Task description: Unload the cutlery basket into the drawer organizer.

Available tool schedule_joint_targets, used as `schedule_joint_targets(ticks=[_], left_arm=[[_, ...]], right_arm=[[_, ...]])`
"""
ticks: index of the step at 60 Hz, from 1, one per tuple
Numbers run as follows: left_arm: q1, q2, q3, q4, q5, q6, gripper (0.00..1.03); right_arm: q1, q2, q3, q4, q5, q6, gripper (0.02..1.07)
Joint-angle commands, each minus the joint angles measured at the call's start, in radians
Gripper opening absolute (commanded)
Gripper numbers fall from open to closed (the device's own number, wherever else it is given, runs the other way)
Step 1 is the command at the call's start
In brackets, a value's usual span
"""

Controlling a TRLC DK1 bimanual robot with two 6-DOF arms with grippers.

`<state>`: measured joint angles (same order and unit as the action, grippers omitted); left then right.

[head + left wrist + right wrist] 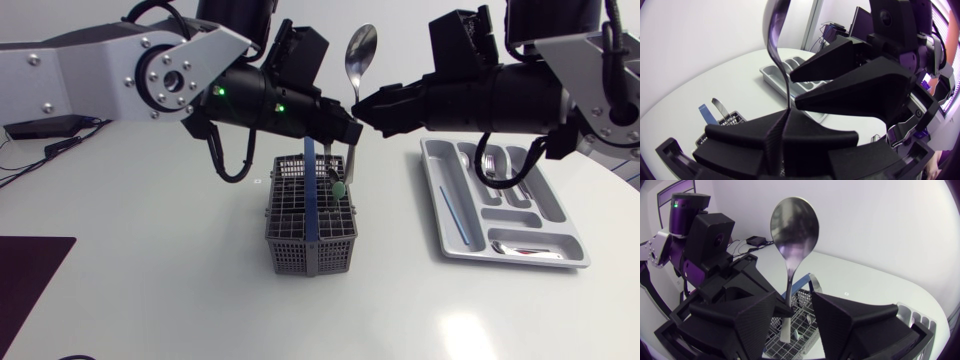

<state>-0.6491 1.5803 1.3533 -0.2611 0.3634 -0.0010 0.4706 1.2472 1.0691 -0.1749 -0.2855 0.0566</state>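
Grey wire basket (312, 240) sat lower centre of the head view on the white table (150, 290). Its own blue carrying handle arched over it, with a green-tipped piece (340, 187) just beside. Grey drawer organizer (431, 180) lay at right, well apart from the basket. It held forks (490, 165) in the long slots, a thin blue stick (452, 212) in the left slot and a silver piece (525, 247) in the bottom cross slot.

Above the basket, upper centre, both grippers met at the spoon (359, 55). The spoon was upright, bowl up, with its handle end hanging over the basket's right rear corner, clear of it.

Left gripper (345, 128) came in from the left and was clamped on the spoon handle. The left wrist view showed the handle (776, 30) pinched with no gap between its own fingers (740, 142).

Right gripper (368, 103) came in from the right, its tips just above the left's. Its fingers were spread, one on each side of the spoon stem (794, 227). Right wrist view showed a gap beside the stem, so no grip. Couldn't tell if one finger (750, 320) brushed it.
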Motion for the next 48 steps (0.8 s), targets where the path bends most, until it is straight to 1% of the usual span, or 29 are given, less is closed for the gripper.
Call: schedule_joint_targets(ticks=[1,13,21,28,29,32,35,37,39,48], left_arm=[[0.005,0.018,0.04,0.002,0.016,-0.019,0.21],[0.005,0.017,0.04,0.0,0.025,-0.021,0.21],[0.005,0.017,0.038,0.0,0.026,-0.021,0.21],[0.006,0.017,0.038,0.0,0.028,-0.021,0.21],[0.006,0.017,0.037,0.0,0.028,-0.021,0.21],[0.006,0.017,0.037,0.0,0.028,-0.021,0.21],[0.008,0.018,0.037,0.0,0.028,-0.021,0.21],[0.008,0.017,0.037,0.0,0.028,-0.021,0.21],[0.008,0.018,0.035,0.002,0.028,-0.021,0.21],[0.011,0.018,0.033,0.002,0.028,-0.021,0.21]], right_arm=[[0.01,0.026,0.035,0.015,0.012,0.032,0.52],[0.016,0.051,0.057,0.018,0.026,0.034,0.52],[0.022,0.064,0.061,0.025,0.026,0.035,0.47],[0.03,0.07,0.06,0.031,0.035,0.034,0.46],[0.031,0.07,0.058,0.031,0.035,0.034,0.44],[0.033,0.07,0.057,0.034,0.035,0.034,0.42],[0.033,0.07,0.054,0.035,0.035,0.032,0.38],[0.033,0.07,0.054,0.038,0.035,0.032,0.37],[0.033,0.07,0.052,0.04,0.035,0.031,0.32],[0.033,0.067,0.048,0.043,0.034,0.028,0.19]])
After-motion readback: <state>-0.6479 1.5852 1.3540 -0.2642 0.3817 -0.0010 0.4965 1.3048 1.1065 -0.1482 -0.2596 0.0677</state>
